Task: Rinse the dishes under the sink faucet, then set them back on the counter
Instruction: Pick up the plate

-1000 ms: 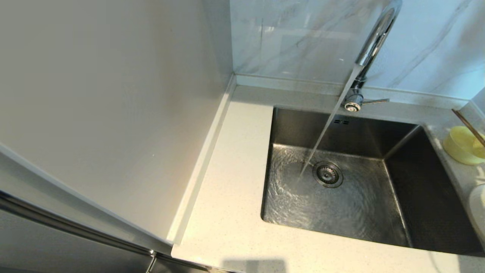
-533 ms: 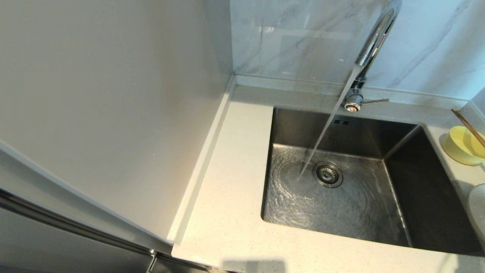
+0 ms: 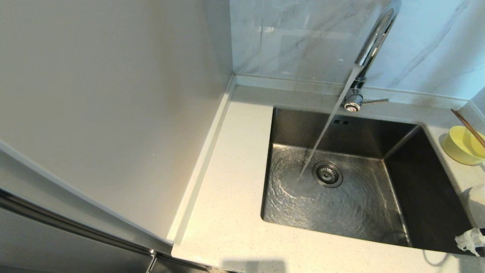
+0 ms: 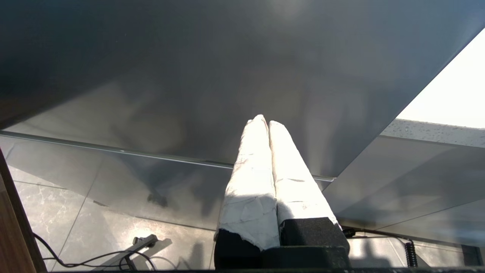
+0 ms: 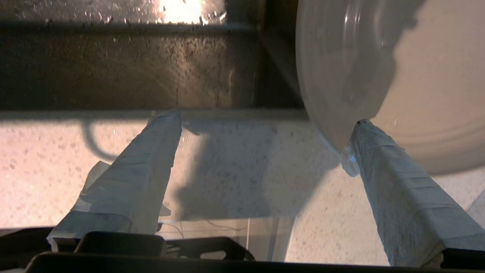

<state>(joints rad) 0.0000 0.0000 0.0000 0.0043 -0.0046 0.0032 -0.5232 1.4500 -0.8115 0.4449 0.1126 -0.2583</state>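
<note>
Water runs from the chrome sink faucet [image 3: 373,41] into the steel sink [image 3: 424,189], landing beside the round drain [image 3: 327,174]. On the counter [image 3: 227,189] right of the basin, the pale yellow bowl [image 3: 463,145] stands with a thin stick across it. The white plate [image 3: 478,204] lies nearer, cut by the frame edge. My right gripper [image 5: 264,118] hovers open over the counter's front strip, with one wrapped fingertip [image 5: 363,129] right at the plate [image 5: 341,57] rim and nothing between the fingers. My left gripper [image 4: 265,120] is shut and empty, parked low before a dark cabinet front.
A tall pale panel [image 3: 113,94] walls off the counter's left side. The marble-veined wall panel [image 3: 303,38] stands behind the faucet, whose side lever [image 3: 375,101] points right. A low raised rim runs along both walls. One wrapped fingertip [image 3: 469,240] of the right gripper shows at the sink's near right corner.
A wrapped fingertip of my right gripper has come into the head view at the lower right, beside the plate. Water keeps running. Bowl and plate stay in place.
</note>
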